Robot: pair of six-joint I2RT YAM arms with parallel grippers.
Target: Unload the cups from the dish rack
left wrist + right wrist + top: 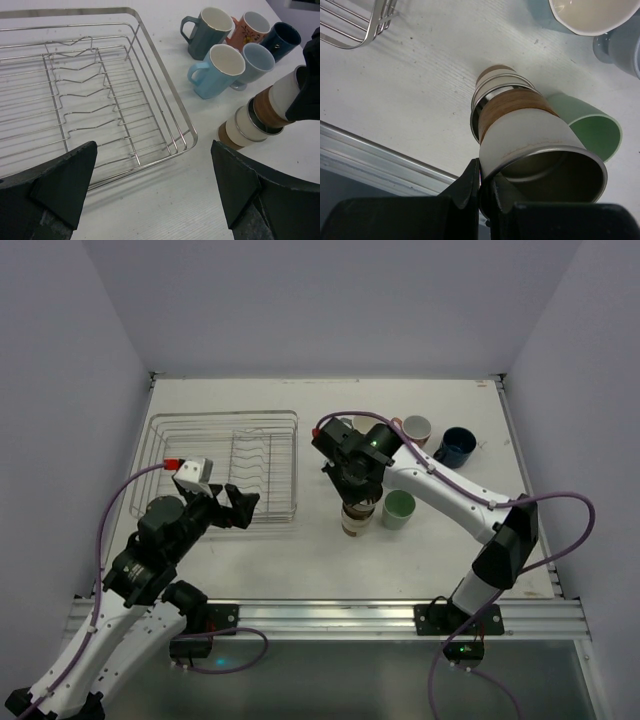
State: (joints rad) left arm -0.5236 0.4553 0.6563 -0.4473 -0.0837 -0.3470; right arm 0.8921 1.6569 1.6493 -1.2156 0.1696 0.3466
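Note:
The silver wire dish rack [225,465] stands at the left with nothing in it; it also shows in the left wrist view [100,100]. My right gripper [481,172] is shut on the rim of a beige tumbler [530,135]. That tumbler is tilted and nested in a second beige tumbler [495,82] standing on the table, right of the rack [355,518]. A pale green tumbler [399,508] sits just right of them. Grey-teal [207,32], salmon [250,27], navy [281,40] and light blue [217,70] mugs stand behind. My left gripper [155,170] is open and empty near the rack's front right corner.
A pale blue-grey cup [255,62] stands beside the light blue mug. The metal rail [370,155] runs along the table's near edge. White walls enclose the table on three sides. My right arm [450,490] reaches across the right half of the table.

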